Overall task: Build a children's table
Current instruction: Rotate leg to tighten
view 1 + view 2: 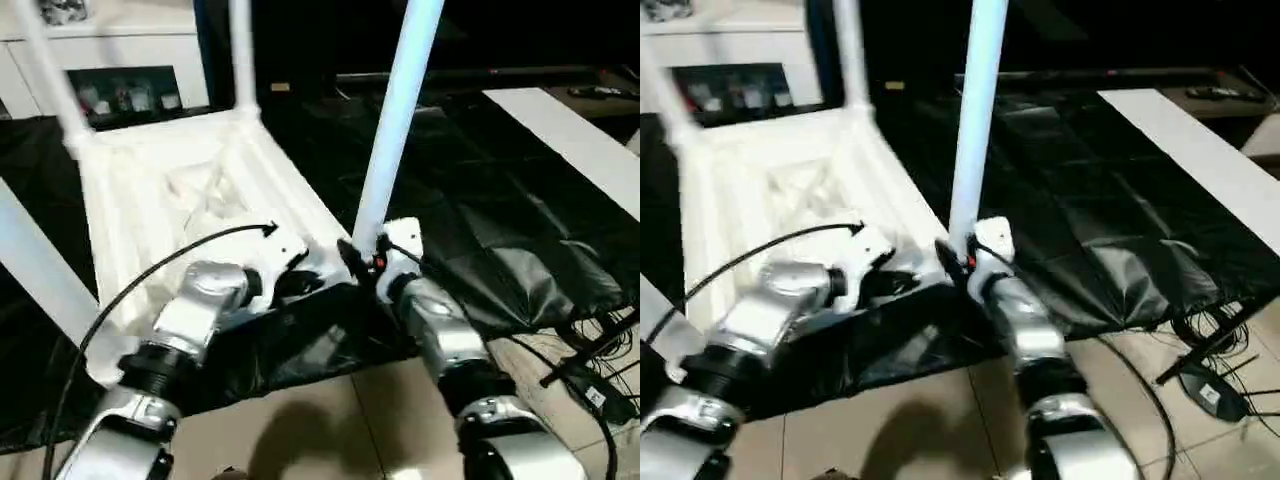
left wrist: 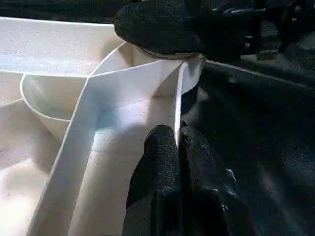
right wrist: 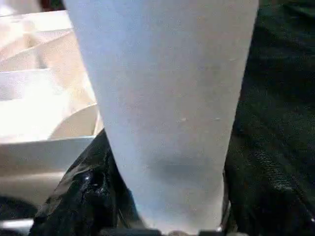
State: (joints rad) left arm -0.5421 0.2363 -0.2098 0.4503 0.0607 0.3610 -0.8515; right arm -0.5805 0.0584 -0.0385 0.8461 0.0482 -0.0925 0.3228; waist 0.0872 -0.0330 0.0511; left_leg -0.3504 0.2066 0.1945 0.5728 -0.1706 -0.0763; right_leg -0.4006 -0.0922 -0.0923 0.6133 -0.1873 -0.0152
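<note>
White plastic tabletop [image 1: 150,200] lies upside down so sockets face you. Your left gripper [image 2: 177,147] pinches its rim steady; your right gripper [image 1: 365,262] clasps the tube leg [image 1: 395,120] upright.

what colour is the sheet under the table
Black sheet, glossy and creased; clearest in the left eye view.

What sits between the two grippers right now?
The table's near corner, seen in the head view: left gripper pinches its rim, right gripper holds the leg.
</note>
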